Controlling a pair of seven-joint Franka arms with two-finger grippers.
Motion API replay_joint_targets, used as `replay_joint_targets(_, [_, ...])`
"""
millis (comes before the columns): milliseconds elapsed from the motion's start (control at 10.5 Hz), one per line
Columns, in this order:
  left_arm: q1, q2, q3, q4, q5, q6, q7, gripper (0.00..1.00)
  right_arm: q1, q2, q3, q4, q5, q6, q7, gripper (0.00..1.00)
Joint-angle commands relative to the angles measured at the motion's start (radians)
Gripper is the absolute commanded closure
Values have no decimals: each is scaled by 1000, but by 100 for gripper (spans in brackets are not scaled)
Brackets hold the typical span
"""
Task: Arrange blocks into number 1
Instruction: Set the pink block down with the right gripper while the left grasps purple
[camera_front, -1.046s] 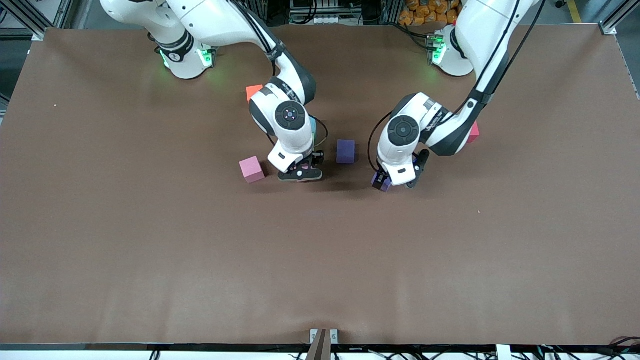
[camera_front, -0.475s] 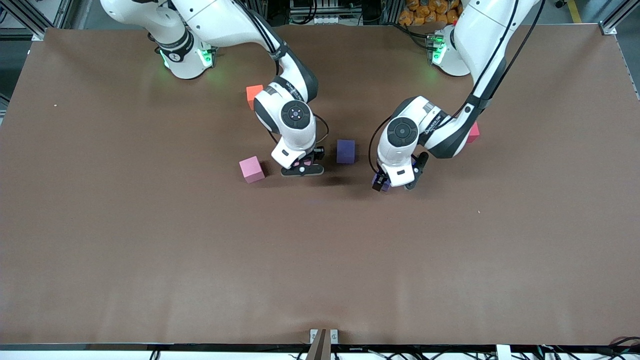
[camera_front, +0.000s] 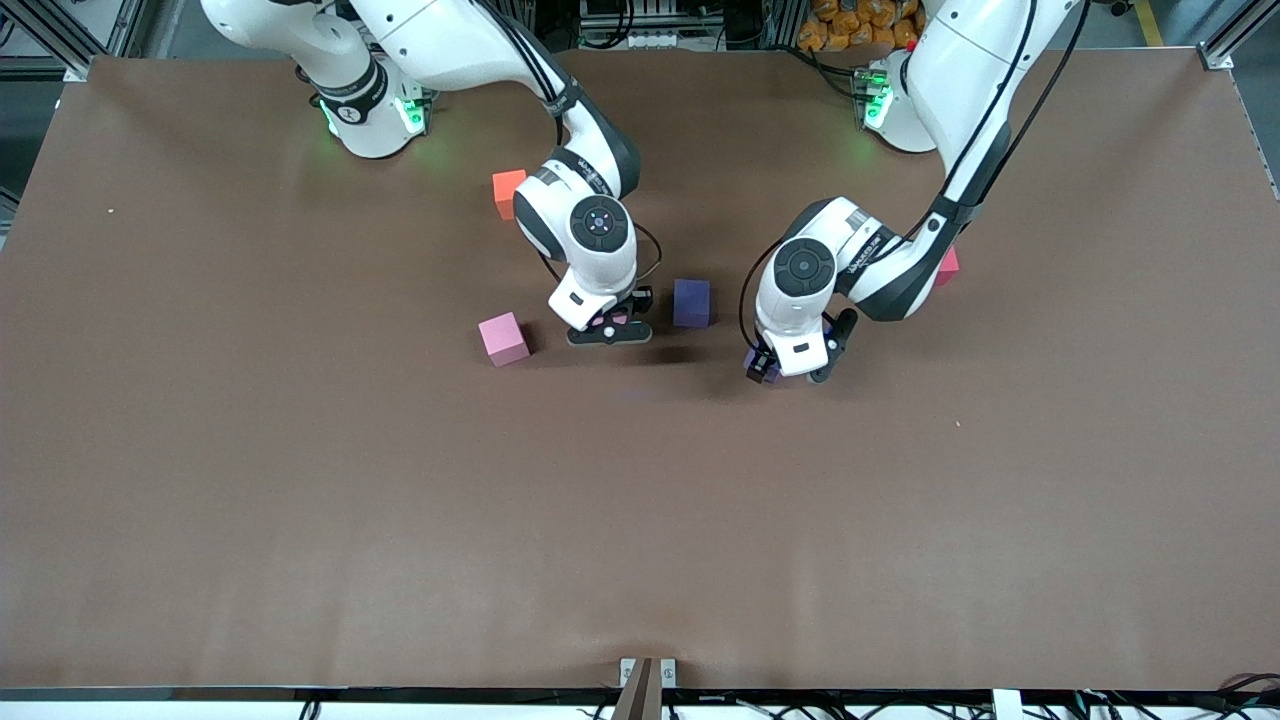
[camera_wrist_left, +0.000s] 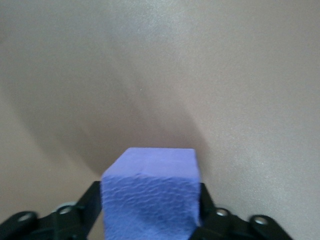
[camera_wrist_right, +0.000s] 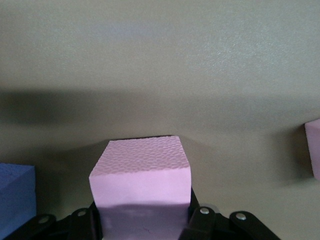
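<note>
Both arms have crept toward mid-frame: right gripper (camera_front: 610, 330) clamps a pink foam cube (camera_wrist_right: 141, 177), left gripper (camera_front: 790, 368) now closes around a purple foam cube (camera_wrist_left: 150, 192) on the worktop (camera_front: 300, 480).

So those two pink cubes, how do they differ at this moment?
One pink cube is gripped between the right gripper's fingers, beside the purple cube; the other pink cube sits free on the table, with nothing touching it. The free cube shows fully in the front view, whereas the gripped one is mostly hidden there by the gripper. Both look the same size, shape and matte pink.
</note>
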Motion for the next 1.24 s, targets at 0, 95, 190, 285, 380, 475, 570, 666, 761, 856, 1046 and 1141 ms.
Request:
replay_joint_targets(0, [17,1,-11,-10,31,16,26,100,7,-8,-1,-10,19,1,19,50])
replay_joint_targets(95, [17,1,-11,-10,32,16,26,100,7,-10,-1,-12,19,-1,19,44])
replay_joint_targets(190, [17,-1,-11,-10,33,14,27,100,7,-14,-1,-12,19,-4,20,21])
replay_joint_targets(285, [17,-4,-12,-10,33,13,36,100,4,-20,-1,-10,19,-6,38,9])
replay_joint_targets(380, [16,-7,-14,-12,33,7,62,100,1,-33,-1,-10,19,-6,45,5])
replay_joint_targets(475, [17,-10,-15,-12,33,7,75,100,-8,-53,-1,-12,18,-12,43,3])
replay_joint_targets(570, [14,-19,-20,-12,33,7,84,100,-30,-80,-1,-18,19,-33,43,3])
replay_joint_targets(666, [17,-47,-23,-10,33,4,108,100,-54,-114,-1,-30,18,-47,43,3])
replay_joint_targets(761, [19,-70,-24,-12,28,-19,151,100,-91,-155,-2,-51,18,-52,43,3])
replay_joint_targets(856, [19,-93,-35,-9,19,-47,187,100,-143,-189,-1,-59,18,-61,43,3])
replay_joint_targets(1046, [20,-134,-67,-10,3,-74,193,100,-262,-224,-2,-59,19,-81,45,4])
replay_joint_targets(1141, [22,-146,-79,-10,3,-78,193,100,-309,-229,-9,-59,22,-96,48,4])
